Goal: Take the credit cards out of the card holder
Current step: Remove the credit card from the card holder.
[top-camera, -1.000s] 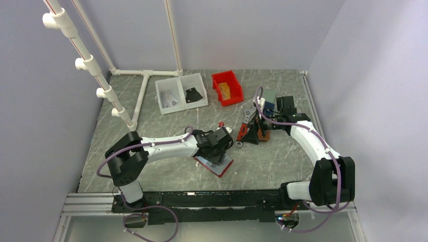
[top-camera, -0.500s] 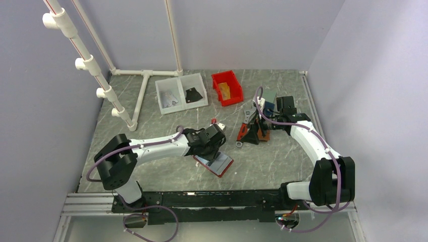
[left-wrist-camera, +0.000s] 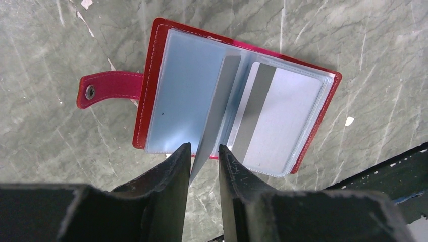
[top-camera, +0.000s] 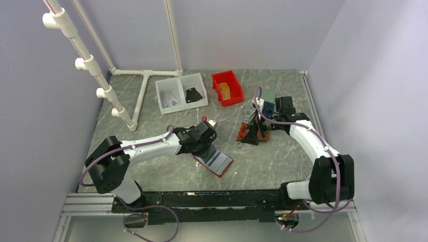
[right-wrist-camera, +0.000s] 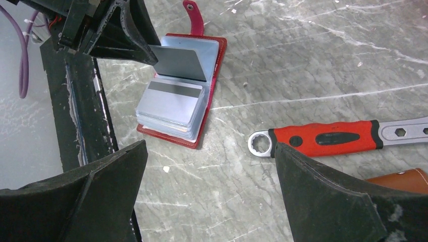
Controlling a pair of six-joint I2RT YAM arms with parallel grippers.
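Observation:
The red card holder (left-wrist-camera: 151, 65) lies open on the grey table, strap tab (left-wrist-camera: 108, 85) to one side and pale blue pockets up. My left gripper (left-wrist-camera: 204, 156) is shut on the edge of a grey credit card (left-wrist-camera: 217, 106), held tilted with its far end over the holder's middle fold. A second card with a grey stripe (left-wrist-camera: 275, 123) lies in a pocket. In the top view the holder (top-camera: 217, 162) is just right of the left gripper (top-camera: 204, 136). The right wrist view shows the holder (right-wrist-camera: 214, 85) and the lifted card (right-wrist-camera: 179, 63). My right gripper (right-wrist-camera: 209, 166) is open and empty, apart from the holder.
A red-handled wrench (right-wrist-camera: 323, 138) and a brown wallet (right-wrist-camera: 404, 179) lie by the right gripper. A red bin (top-camera: 226, 87), a white tray (top-camera: 180, 93) and a white pipe frame (top-camera: 136, 96) stand at the back. A black rail (right-wrist-camera: 81, 111) runs along the near edge.
My left gripper has moved left and toward the back, drawing the grey card up away from the holder. The right arm has not moved.

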